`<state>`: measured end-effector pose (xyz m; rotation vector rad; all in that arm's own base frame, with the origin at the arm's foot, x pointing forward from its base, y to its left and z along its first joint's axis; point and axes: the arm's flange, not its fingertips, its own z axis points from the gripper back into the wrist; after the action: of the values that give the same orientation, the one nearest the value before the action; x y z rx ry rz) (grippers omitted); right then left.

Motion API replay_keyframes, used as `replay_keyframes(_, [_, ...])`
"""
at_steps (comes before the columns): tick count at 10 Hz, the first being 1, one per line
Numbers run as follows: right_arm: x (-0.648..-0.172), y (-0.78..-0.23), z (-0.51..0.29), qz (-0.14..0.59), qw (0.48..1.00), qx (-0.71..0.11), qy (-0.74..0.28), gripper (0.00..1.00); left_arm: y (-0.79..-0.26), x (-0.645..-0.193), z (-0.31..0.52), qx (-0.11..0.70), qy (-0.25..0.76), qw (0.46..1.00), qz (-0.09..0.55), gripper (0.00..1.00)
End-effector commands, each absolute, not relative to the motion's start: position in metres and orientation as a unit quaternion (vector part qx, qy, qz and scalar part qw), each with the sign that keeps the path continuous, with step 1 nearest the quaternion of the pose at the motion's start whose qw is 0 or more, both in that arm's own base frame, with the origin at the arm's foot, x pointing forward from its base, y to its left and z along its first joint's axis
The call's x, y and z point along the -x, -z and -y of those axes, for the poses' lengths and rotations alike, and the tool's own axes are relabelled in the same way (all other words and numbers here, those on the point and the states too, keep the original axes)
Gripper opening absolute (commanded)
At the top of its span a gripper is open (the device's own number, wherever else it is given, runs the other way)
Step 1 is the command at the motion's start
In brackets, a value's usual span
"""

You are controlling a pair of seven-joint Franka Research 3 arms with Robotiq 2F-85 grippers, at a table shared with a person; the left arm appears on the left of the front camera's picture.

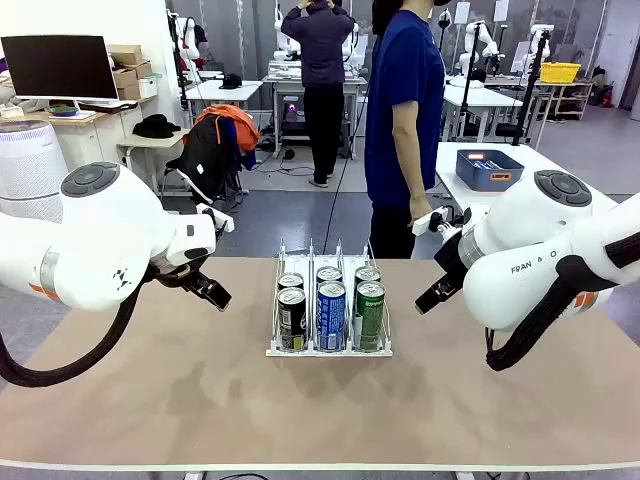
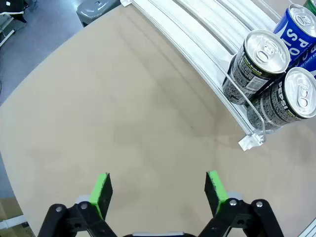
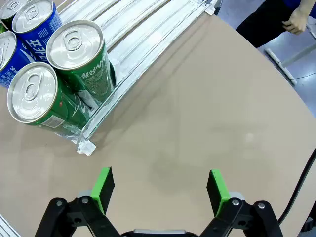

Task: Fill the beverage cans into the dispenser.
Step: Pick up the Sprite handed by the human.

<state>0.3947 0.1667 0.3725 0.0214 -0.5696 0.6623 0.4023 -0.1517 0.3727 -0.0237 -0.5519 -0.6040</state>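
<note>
The white wire dispenser (image 1: 310,258) stands mid-table with two beverage cans in each of its three lanes: black (image 1: 291,318) on the left, blue (image 1: 331,315) in the middle, green (image 1: 370,315) on the right. My left gripper (image 1: 208,290) hovers left of the rack, open and empty. In the left wrist view the left gripper (image 2: 158,192) points at bare table, with the black cans (image 2: 259,64) up to the right. My right gripper (image 1: 437,293) hangs right of the rack, also open and empty. From the right wrist, the right gripper (image 3: 160,190) faces bare tabletop, the green cans (image 3: 81,57) at upper left.
A person in a blue shirt (image 1: 403,110) stands at the far table edge, a hand (image 3: 298,19) hanging by the side. A dark blue tub (image 1: 488,168) sits on another table behind. The rear halves of the lanes (image 3: 143,34) hold nothing.
</note>
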Motion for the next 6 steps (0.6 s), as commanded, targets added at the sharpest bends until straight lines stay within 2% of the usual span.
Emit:
replay_keyframes(1, [-0.3947,-0.3725,-0.1667,0.276,0.906,-0.01,-0.321,1.0,-0.3726,-0.4023,0.1517,0.012,0.294,0.917,0.268,1.0])
replay_keyframes(6, [-0.3947,-0.3725,-0.1667,0.276,0.906,-0.01,-0.321,1.0,-0.3726,-0.4023,0.1517,0.012,0.294,0.917,0.268,1.0])
